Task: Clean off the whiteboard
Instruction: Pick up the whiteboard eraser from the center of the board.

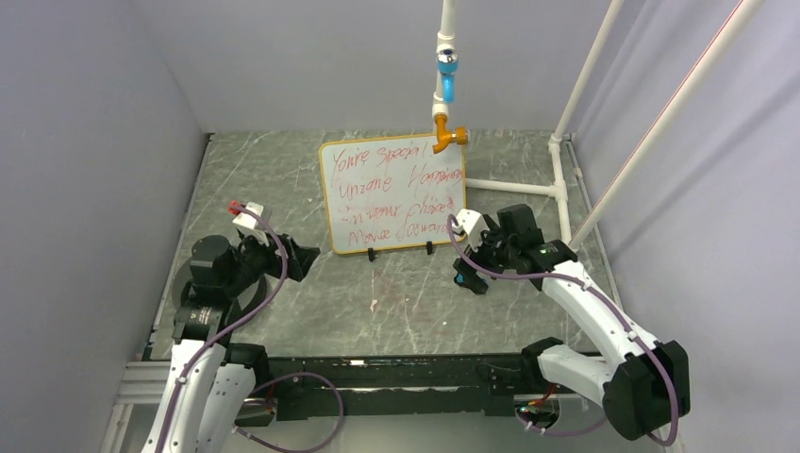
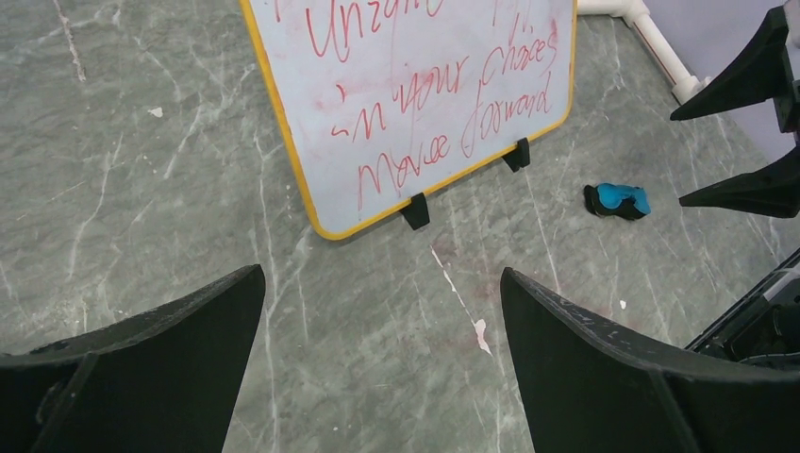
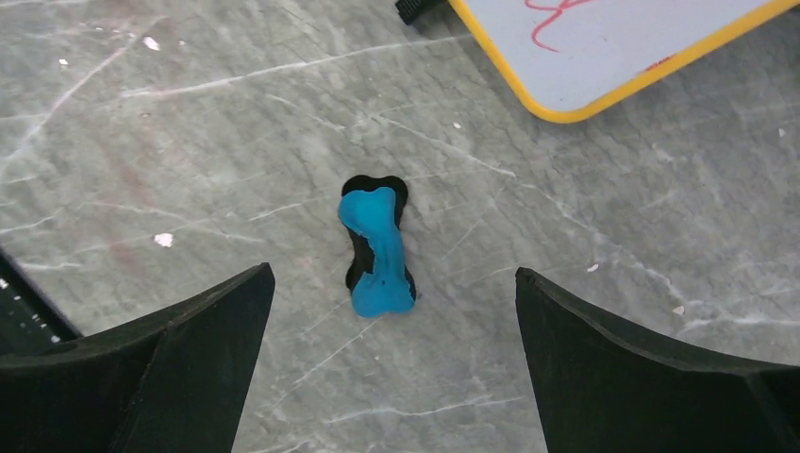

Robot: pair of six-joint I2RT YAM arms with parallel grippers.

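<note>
The whiteboard (image 1: 391, 193) stands propped on two black clip feet at the middle back of the table. It has a yellow frame and lines of red handwriting (image 2: 425, 85); its lower corner shows in the right wrist view (image 3: 613, 47). A small blue-and-black eraser (image 3: 377, 250) lies flat on the table, right of the board's feet (image 2: 618, 201). My right gripper (image 3: 393, 271) hovers open just above the eraser, touching nothing. To the left of the board my left gripper (image 2: 380, 274) is open over bare table (image 1: 297, 257).
White pipe framing (image 1: 561, 179) stands at the back right, and a hanging pipe with blue and orange fittings (image 1: 446, 85) dangles over the board's top edge. Grey walls close in left, back and right. A black rail (image 1: 396, 377) runs along the near edge.
</note>
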